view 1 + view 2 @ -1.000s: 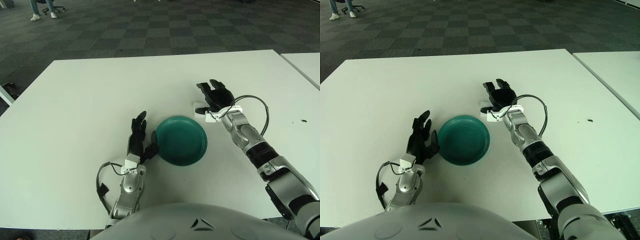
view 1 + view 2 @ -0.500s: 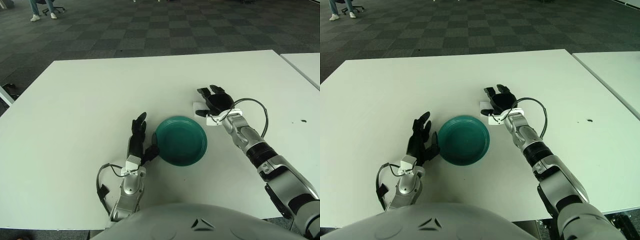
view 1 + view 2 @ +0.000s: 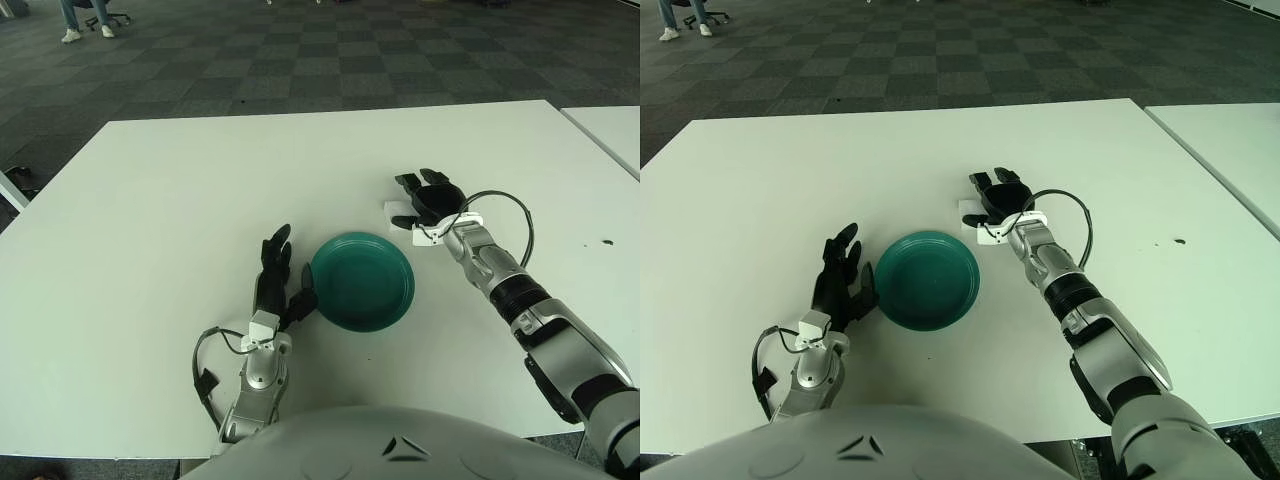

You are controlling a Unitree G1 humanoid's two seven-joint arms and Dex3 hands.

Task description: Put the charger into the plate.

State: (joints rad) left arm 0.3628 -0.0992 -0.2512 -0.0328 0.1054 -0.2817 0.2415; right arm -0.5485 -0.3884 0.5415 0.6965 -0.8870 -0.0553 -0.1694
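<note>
Mostly hidden: small white charger under right robot hand.

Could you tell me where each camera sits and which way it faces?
Left eye view: on the head, looking forward and down at the table; shows the chest, left hand beside the plate, right hand over the charger.
Right eye view: same head, slightly rightward, same scene.
Shared: everything.
</note>
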